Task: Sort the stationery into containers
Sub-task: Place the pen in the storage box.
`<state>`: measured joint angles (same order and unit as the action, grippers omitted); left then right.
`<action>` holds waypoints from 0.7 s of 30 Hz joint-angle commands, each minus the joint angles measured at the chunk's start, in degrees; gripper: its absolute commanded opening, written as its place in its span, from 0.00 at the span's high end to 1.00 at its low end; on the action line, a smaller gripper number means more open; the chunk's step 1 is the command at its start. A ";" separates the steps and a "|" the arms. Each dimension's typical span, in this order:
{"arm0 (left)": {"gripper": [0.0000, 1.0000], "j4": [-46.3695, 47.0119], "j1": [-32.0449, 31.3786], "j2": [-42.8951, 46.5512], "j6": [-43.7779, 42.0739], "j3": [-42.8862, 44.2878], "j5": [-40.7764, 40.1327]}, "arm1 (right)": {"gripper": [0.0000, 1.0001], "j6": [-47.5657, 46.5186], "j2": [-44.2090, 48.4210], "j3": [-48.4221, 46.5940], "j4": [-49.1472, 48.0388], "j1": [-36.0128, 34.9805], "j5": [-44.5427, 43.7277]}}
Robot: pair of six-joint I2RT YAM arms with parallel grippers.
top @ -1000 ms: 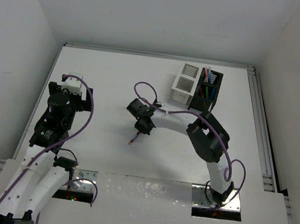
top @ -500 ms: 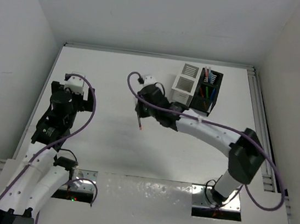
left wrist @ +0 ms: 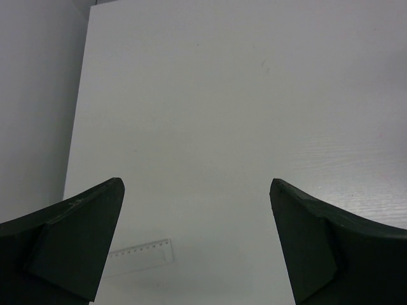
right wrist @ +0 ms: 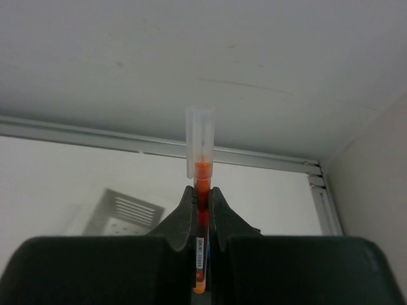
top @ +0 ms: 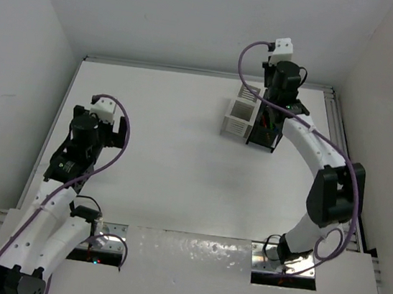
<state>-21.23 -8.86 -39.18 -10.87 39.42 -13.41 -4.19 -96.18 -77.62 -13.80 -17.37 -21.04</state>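
The white table (top: 181,152) fills the middle of the top view. The right arm (top: 312,151) stretches to the upper right of that frame so that its wrist hangs over the two boxes. The left arm (top: 71,167) sits folded at the left, probably parked out of the way. The white box (top: 238,116) and the black box (top: 265,134) stand touching, side by side, near the table's back edge (the arm hides most of what the black one holds).

The left gripper (left wrist: 196,184) has its fingers spread wide with nothing between them. The right gripper (right wrist: 202,206) is pinched tight on an orange pen (right wrist: 202,181), which runs lengthwise between the fingers, clear cap at the top of the wrist frame. I judge this grip lets it drop end-first into a box. A clear ruler (left wrist: 143,257) lies flat at the lower left of the left wrist view
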 commanded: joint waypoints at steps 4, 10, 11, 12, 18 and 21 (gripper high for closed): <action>0.03 2.77 0.95 -3.70 -0.73 2.85 3.82 | 1.00 -7.23 -7.69 -3.23 -11.68 4.00 0.03; 0.03 5.41 1.74 -7.48 -0.11 3.73 4.79 | 1.00 -7.50 -12.97 -1.48 -17.39 6.64 -1.02; 0.03 5.67 2.18 -7.84 0.15 3.74 4.97 | 1.00 -7.59 -13.41 -0.87 -18.44 6.82 -1.02; 0.03 6.20 2.27 -8.19 0.15 3.65 5.23 | 1.00 -7.59 -14.20 0.36 -20.72 7.08 -0.85; 0.03 6.91 2.89 -11.18 0.59 4.61 6.38 | 1.00 -6.37 -15.71 5.19 -23.80 7.61 1.35; 0.03 6.38 3.15 -11.53 0.24 5.14 5.94 | 1.00 -4.26 -13.78 8.36 -23.73 7.52 3.35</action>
<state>-17.54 -6.59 -50.87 -10.90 41.58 -8.08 -10.52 -111.39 -71.40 -33.43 -9.56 -20.51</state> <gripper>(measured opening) 0.968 0.024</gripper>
